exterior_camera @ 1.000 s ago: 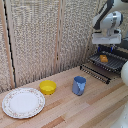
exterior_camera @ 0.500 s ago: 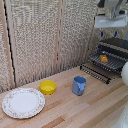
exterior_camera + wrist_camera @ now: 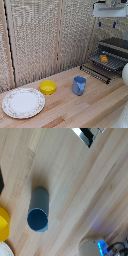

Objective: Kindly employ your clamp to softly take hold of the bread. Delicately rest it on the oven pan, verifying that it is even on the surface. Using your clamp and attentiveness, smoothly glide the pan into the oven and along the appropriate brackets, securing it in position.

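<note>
The bread (image 3: 103, 58), a small orange-brown piece, lies on the oven pan (image 3: 111, 64), a dark wire rack sticking out of the oven's front. The black oven (image 3: 118, 46) stands at the exterior view's right, with its door (image 3: 95, 73) folded down onto the table. High above the pan hangs the white clamp (image 3: 107, 23), apart from everything. Its two blue-tipped fingers (image 3: 99, 23) are spread, so it is open with nothing between them. The wrist view looks down on the table from high up; a dark edge of the oven (image 3: 87, 134) shows there, but no fingers.
A blue mug (image 3: 79, 85) (image 3: 38, 210) stands mid-table. A yellow bowl (image 3: 48, 87) (image 3: 4, 223) sits beside it, and a patterned white plate (image 3: 23, 102) lies at the exterior view's left. A slatted screen (image 3: 45, 35) backs the wooden table (image 3: 95, 107).
The clamp has risen from just above the pan to near the top of the exterior view. The bread stays on the pan.
</note>
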Controlling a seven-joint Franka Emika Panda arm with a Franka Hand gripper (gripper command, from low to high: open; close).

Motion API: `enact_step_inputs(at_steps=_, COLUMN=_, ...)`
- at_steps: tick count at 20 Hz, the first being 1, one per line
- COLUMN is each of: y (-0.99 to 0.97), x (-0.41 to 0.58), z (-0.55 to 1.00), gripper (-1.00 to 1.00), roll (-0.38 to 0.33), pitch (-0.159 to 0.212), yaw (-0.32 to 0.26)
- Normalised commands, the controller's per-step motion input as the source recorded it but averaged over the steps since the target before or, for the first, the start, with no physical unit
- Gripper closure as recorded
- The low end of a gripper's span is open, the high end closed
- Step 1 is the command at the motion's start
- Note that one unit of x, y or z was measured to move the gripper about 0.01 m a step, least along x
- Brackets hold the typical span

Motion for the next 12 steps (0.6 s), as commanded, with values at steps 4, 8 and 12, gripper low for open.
enact_step_inputs(at_steps=4, y=0.43, x=0.044, z=0.00, gripper=-1.00, roll=-0.006, pitch=-0.074, yaw=0.159)
enact_step_inputs(at_steps=8, y=0.36, x=0.000, z=-0.06, gripper=-1.00, roll=-0.181, pitch=-0.003, yaw=0.147)
enact_step_inputs(at_steps=12, y=0.13, x=0.000, z=-0.21, gripper=-1.00, roll=-0.375, pitch=-0.032, yaw=0.116)
